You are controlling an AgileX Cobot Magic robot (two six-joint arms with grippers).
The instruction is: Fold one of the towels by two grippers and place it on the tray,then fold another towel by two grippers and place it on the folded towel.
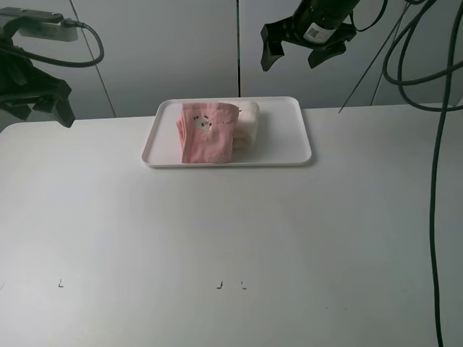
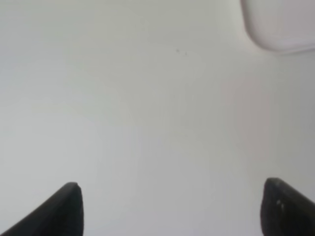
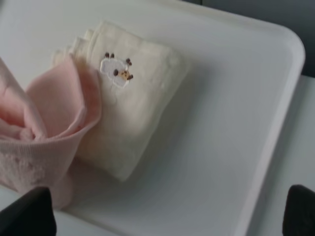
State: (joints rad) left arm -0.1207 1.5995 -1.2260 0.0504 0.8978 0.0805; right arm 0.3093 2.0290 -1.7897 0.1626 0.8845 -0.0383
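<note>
The white tray [image 1: 289,144] sits at the back middle of the table. On it lies the folded cream towel [image 1: 249,119], and the folded pink towel [image 1: 206,134] rests on top, shifted left so it covers only the left part of the cream one. In the right wrist view the cream towel [image 3: 142,98] shows a small embroidered mark, and the pink towel [image 3: 54,113] overlaps one side of it. My right gripper [image 1: 296,54] hangs open, high above the tray's back right, holding nothing. My left gripper [image 1: 43,108] is open at the far left; nothing lies between its fingertips [image 2: 64,211].
The tray's rounded corner [image 2: 280,24] shows in the left wrist view over the bare white tabletop [image 2: 147,123]. Black cables [image 1: 438,181] hang down the right side. Small dark marks [image 1: 219,285] sit near the table's front. A grey wall stands behind.
</note>
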